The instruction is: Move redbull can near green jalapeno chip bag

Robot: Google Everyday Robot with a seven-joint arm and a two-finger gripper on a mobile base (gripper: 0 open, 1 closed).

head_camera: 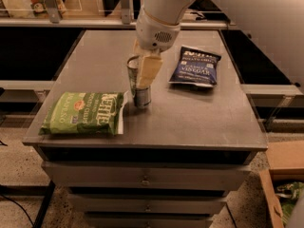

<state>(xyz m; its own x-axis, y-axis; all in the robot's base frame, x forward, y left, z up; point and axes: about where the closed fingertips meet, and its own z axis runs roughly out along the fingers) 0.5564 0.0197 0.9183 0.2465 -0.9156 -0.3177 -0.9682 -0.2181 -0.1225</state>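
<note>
The cream two-finger gripper (138, 74), closed on the slim silver-grey metal drink can (142, 99) at mid-table, hides most of its side behind the near finger (147, 70); the can's markings cannot be read. Above the gripper, the white arm (256, 13) runs off the top edge.

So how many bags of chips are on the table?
2. The green jalapeno chip bag lies at the front left; the blue vinegar chip bag lies back right. The gripper holds the redbull can between them.
</note>
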